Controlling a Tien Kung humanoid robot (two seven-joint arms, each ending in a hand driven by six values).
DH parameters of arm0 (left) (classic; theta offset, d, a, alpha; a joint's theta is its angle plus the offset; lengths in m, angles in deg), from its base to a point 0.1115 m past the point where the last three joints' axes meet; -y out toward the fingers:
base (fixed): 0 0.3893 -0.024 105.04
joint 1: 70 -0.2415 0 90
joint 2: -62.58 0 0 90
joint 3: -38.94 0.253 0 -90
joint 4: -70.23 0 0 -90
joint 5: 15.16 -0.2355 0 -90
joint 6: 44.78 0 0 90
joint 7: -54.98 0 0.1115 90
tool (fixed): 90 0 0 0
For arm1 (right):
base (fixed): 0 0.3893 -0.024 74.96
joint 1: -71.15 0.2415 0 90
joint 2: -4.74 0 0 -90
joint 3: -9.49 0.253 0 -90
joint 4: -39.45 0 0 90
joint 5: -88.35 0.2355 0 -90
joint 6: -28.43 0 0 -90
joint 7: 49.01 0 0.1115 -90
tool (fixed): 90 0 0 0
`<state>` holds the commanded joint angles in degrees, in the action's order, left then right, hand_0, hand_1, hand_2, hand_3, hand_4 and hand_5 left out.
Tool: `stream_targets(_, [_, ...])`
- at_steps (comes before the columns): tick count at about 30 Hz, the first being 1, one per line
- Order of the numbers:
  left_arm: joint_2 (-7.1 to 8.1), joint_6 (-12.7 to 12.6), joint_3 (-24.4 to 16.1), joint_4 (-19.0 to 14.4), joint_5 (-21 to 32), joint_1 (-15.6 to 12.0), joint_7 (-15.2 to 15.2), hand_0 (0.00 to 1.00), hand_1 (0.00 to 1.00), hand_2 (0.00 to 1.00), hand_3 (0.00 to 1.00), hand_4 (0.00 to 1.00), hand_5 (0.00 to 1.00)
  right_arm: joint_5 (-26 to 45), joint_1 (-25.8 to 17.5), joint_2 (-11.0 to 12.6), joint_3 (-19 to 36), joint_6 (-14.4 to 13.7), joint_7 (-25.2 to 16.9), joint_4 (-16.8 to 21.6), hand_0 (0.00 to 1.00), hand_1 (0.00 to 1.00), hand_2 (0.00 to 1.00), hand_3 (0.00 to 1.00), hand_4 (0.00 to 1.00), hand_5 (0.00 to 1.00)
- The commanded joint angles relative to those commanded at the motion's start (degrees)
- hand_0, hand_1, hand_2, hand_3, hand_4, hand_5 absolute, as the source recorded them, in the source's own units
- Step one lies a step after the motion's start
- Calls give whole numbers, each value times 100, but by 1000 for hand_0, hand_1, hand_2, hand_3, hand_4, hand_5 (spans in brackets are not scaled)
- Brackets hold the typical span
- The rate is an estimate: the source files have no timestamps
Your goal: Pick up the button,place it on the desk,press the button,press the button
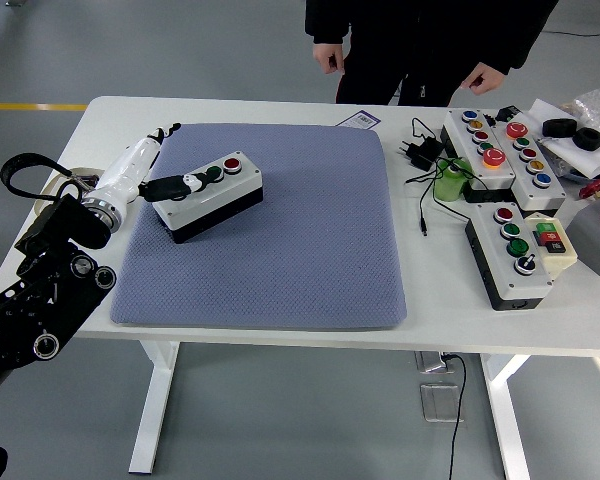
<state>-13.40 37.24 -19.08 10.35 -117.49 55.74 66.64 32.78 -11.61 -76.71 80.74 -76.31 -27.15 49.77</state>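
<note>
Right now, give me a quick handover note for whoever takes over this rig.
Left hand: on the left end of the button box, one finger stretched over its top toward the green button; grasp unclear.
Right hand: out of view.
The box sits on the blue mat, left side, with its red button free.
Done: box is down on the table.
Left: both presses, as far as one frame shows.
A person stands at the far side, hands off the table.

table (280, 335): white
mat (280, 240): grey-blue, fine dotted weave
button box (208, 196): light grey top, black base; one red, one green button
left hand (140, 170): white shell, black fingers
left arm (40, 290): black
person's clothing (430, 40): black
</note>
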Motion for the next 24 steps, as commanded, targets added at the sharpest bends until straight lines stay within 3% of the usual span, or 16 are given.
stream_targets(12, [-102,209,343,344,-50,195,245,998,998,998,998,998,712,35,-3,10,-41,2,-3,0,644,535,619,614,264,289])
stream_targets(15, [-129,155,369,382,-18,184,230,998,998,998,998,998,712,47,-16,13,-48,-2,-2,0,644,535,619,614,264,289])
stream_targets(19, [-148,-126,331,414,361,135,67,998,998,998,998,998,727,69,-39,18,-58,-4,-4,0,643,534,619,614,264,289])
stream_targets(24, [-143,-174,347,442,348,138,25,998,998,998,998,998,728,36,-48,13,-52,0,4,0,644,535,619,614,264,289])
